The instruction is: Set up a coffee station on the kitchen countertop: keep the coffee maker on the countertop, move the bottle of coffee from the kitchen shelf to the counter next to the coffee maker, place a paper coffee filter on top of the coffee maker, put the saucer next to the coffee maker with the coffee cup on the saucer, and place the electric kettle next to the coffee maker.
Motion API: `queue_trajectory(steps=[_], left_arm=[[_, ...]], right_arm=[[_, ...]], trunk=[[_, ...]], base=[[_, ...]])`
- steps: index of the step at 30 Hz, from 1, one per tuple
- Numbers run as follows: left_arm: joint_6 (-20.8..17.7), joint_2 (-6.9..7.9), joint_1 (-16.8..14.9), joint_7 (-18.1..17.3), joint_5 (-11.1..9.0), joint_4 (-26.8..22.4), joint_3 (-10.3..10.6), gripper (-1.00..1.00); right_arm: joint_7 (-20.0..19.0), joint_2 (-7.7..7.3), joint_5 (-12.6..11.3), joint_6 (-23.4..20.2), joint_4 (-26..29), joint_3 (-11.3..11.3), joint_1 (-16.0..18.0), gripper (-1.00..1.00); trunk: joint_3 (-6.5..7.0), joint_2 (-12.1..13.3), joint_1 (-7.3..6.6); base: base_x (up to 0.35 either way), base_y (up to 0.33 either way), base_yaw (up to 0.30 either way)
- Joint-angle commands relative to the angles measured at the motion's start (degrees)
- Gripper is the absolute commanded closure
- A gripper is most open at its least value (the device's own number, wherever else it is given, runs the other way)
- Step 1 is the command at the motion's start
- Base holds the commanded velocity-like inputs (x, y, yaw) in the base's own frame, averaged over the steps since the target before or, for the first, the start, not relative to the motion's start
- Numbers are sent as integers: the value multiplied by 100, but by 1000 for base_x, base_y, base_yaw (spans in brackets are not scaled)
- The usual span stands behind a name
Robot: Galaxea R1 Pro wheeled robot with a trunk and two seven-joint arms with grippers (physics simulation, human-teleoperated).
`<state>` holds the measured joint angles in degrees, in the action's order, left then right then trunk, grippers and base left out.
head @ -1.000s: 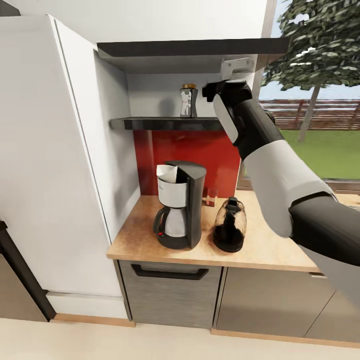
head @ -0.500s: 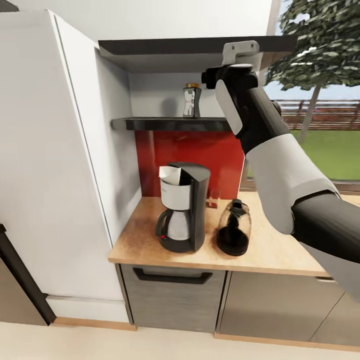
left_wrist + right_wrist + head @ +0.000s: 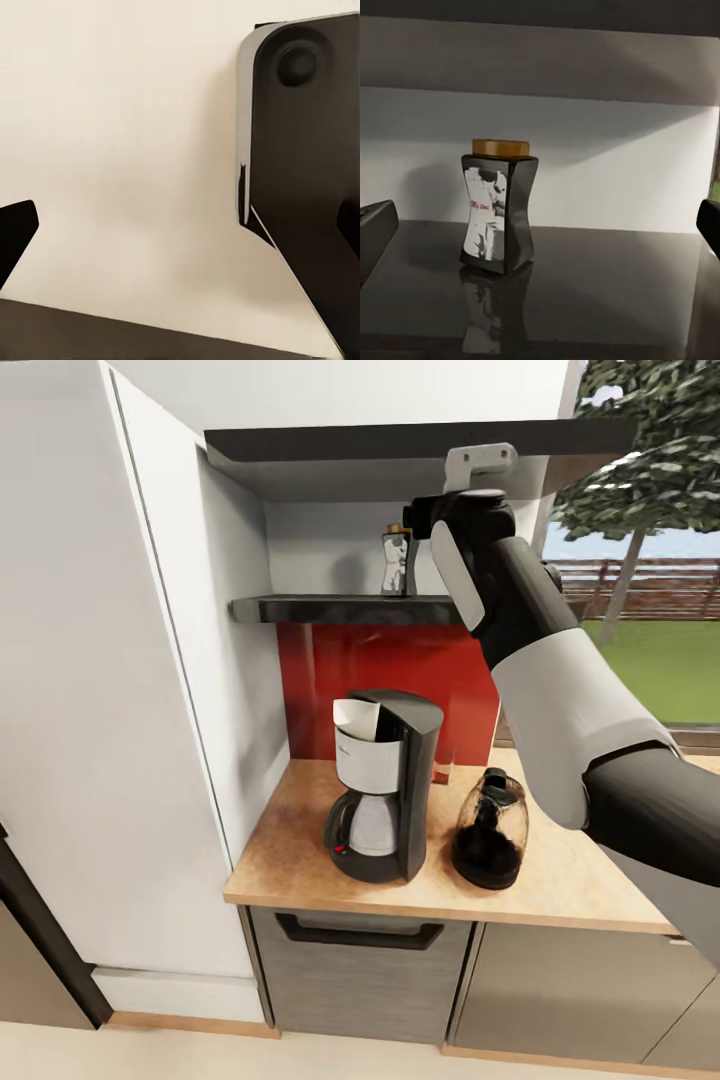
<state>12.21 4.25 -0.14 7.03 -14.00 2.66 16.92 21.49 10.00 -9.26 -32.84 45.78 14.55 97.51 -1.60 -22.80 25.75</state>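
Observation:
The coffee bottle [image 3: 397, 561], dark with a brown lid and a picture label, stands upright on the dark kitchen shelf [image 3: 340, 608]. My right gripper [image 3: 418, 523] is raised to shelf height just right of it. In the right wrist view the bottle [image 3: 499, 214] stands ahead between the open fingertips [image 3: 376, 229], untouched. On the wooden countertop [image 3: 290, 850] the black coffee maker [image 3: 385, 790] carries a white paper filter [image 3: 354, 720]. The dark electric kettle [image 3: 490, 842] stands just right of it. My left gripper [image 3: 180, 225] is open over pale floor.
A tall white cabinet [image 3: 110, 690] walls the counter's left side. An upper shelf board [image 3: 400, 445] hangs just above my right wrist. A small glass [image 3: 441, 765] stands behind the coffee maker at the red backsplash [image 3: 400, 660]. A window lies to the right.
The head view has shifted, so the counter and shelf sit further right in the picture. My right gripper rose slightly and now sits closer to the bottle.

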Motion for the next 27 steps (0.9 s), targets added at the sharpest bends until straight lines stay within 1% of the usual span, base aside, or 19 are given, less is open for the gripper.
queue_trajectory(steps=[1,5,11,14,27], left_arm=[[27,-1,5,9,-42,7,48,-100],[27,-4,13,9,-42,7,48,-100],[27,5,13,9,-41,7,48,-100],[27,6,56,9,-41,7,48,-100],[27,6,118,9,-41,7,48,-100]], right_arm=[[49,0,-50,-14,4,13,2,-100],[49,0,-45,-13,-4,5,-8,-100],[49,0,-36,-12,-47,4,-15,-100],[49,0,-31,-12,-60,4,-20,-100],[49,0,-24,-12,-69,-4,-74,-100]], trunk=[[-12,-12,4],[-12,-12,4],[-12,-12,4],[-12,-12,4],[-12,-12,4]], base=[[5,3,0],[51,12,0],[236,128,0],[165,39,0],[27,4,0]])
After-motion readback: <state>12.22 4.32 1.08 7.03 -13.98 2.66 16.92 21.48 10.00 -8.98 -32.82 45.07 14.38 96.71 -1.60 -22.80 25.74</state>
